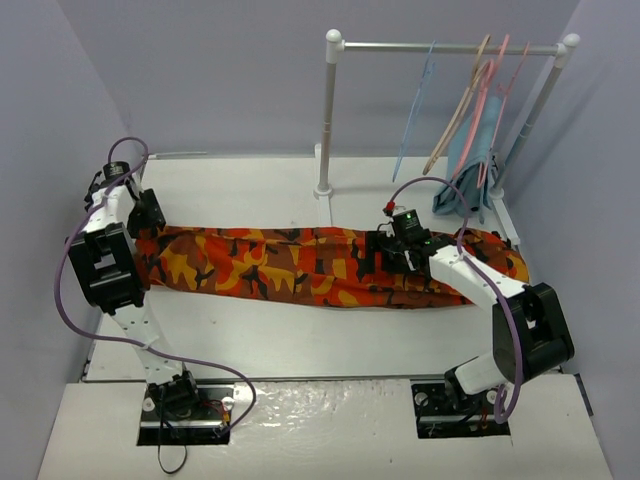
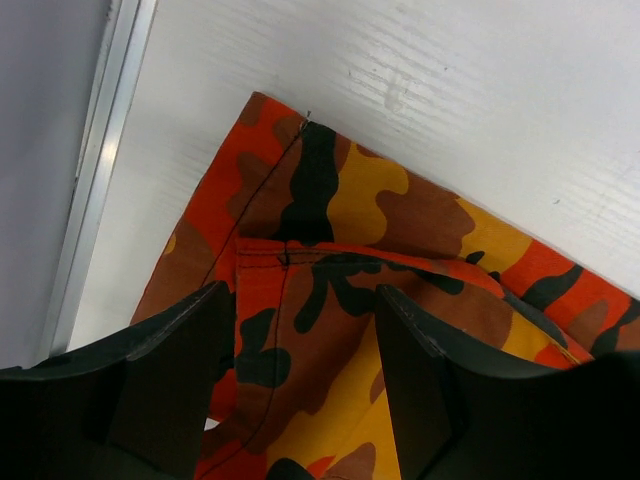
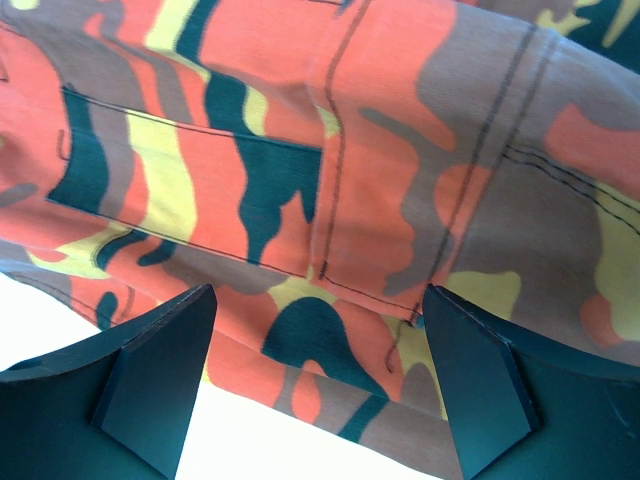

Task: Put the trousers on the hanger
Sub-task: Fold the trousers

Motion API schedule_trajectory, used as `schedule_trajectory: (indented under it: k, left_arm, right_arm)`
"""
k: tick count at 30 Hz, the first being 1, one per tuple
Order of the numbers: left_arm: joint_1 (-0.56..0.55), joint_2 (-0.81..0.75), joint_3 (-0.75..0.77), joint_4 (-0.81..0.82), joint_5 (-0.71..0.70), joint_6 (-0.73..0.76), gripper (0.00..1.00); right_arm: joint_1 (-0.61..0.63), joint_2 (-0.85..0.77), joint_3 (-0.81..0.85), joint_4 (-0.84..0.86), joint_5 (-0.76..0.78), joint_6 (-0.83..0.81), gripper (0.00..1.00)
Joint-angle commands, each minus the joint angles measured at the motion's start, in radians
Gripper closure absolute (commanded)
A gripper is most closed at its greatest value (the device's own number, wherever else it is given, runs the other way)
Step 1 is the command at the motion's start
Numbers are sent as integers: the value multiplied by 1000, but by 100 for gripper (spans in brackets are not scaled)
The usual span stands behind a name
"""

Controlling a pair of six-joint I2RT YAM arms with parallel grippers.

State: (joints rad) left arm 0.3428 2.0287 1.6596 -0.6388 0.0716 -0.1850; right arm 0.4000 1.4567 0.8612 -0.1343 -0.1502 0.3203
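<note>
Under the left gripper [image 2: 300, 300] and right gripper [image 3: 318, 295], the first part open and the second wide open, the trousers [image 1: 280, 262] look soft and floppy; pinch the end.

The white table [image 1: 300, 335] carries the trousers [image 1: 300, 265]. They lie flat in one long band from its left side across to its right, about midway between the near and far edges. The trousers' left end, a stitched corner, lies near the metal strip [image 2: 100, 170] along the table's left edge, with bare table between them. A rack post [image 1: 323, 185] stands on the table just behind the trousers' middle.
</note>
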Motion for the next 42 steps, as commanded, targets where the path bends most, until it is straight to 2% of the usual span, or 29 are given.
schedule_trajectory:
  k: [1, 6, 16, 25, 31, 32, 35, 37, 39, 42]
  left_arm:
    - [7, -8, 37, 19, 31, 62, 45]
    - [7, 26, 50, 32, 51, 77, 46]
    - [10, 59, 63, 20, -48, 93, 45]
    - [18, 44, 41, 7, -51, 101, 42]
    - [16, 47, 9, 25, 4, 93, 43]
    - [16, 48, 4, 28, 8, 94, 46]
    - [18, 57, 11, 29, 20, 93, 60]
    - [17, 54, 19, 25, 27, 91, 84]
    - [16, 45, 19, 31, 27, 96, 100]
    - [18, 29, 28, 28, 23, 103, 100]
  right_arm:
    - [10, -24, -5, 63, -31, 10, 18]
    - [11, -22, -26, 80, -47, 19, 19]
    - [13, 6, -30, 93, -60, 14, 19]
    - [13, 23, -25, 101, -61, -3, 18]
    - [14, 42, -21, 109, -72, -7, 18]
    - [13, 42, -21, 110, -72, -7, 18]
    - [13, 44, -23, 111, -68, -9, 19]
    - [13, 45, -26, 111, -69, -7, 18]
    - [14, 41, -28, 111, -68, -4, 18]
    - [13, 36, -30, 111, -65, -3, 19]
